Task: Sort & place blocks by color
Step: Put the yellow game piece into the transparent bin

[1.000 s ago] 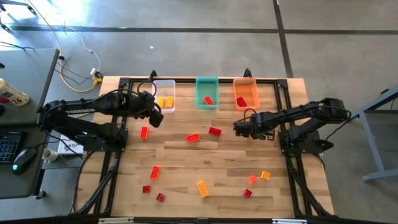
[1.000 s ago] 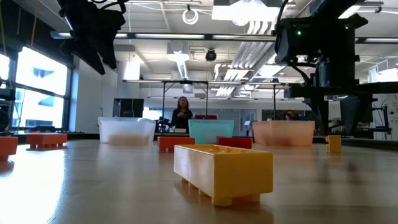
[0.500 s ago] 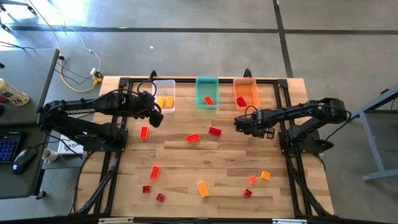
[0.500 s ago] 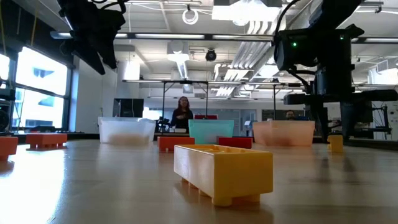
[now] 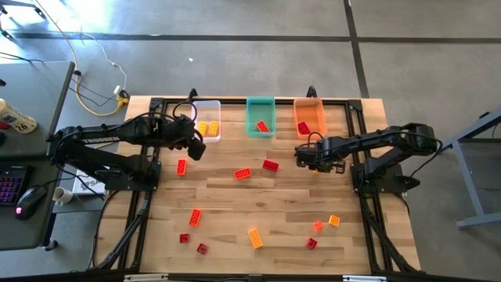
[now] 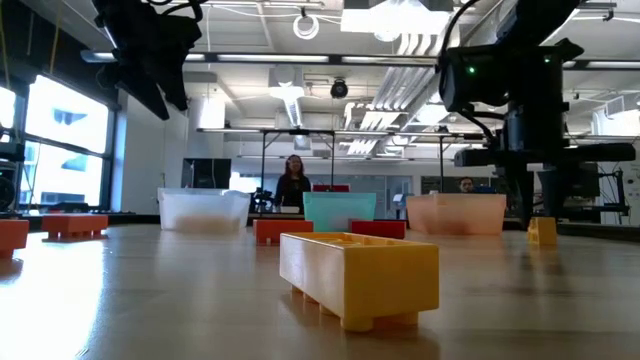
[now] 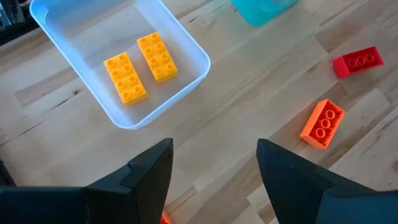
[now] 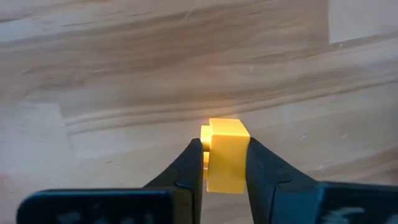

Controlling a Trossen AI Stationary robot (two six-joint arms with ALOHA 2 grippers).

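1. Partly hidden: the right claw (image 8: 225,163) is covering the lower sides of a yellow block (image 8: 226,153), so only the block's top and front face are showing; in the high view this block is too small to make out under the arm.
2. Right claw (image 5: 307,157): fingers are closing narrowly on the yellow block, pinching it from both sides, just above the bare wooden surface (image 8: 124,74), near the orange bin (image 5: 309,117).
3. Left claw (image 7: 211,165): fingers are standing wide apart, holding nothing, hovering just beside the clear bin (image 7: 118,62), which is holding two yellow blocks (image 7: 142,67).
4. Near items: an orange block (image 7: 322,123) and a red block (image 7: 357,61) are lying loose on the surface.
5. Farther: the teal bin (image 5: 261,116) is holding one red piece; more red and orange blocks (image 5: 254,237) are lying scattered along the surface's front.
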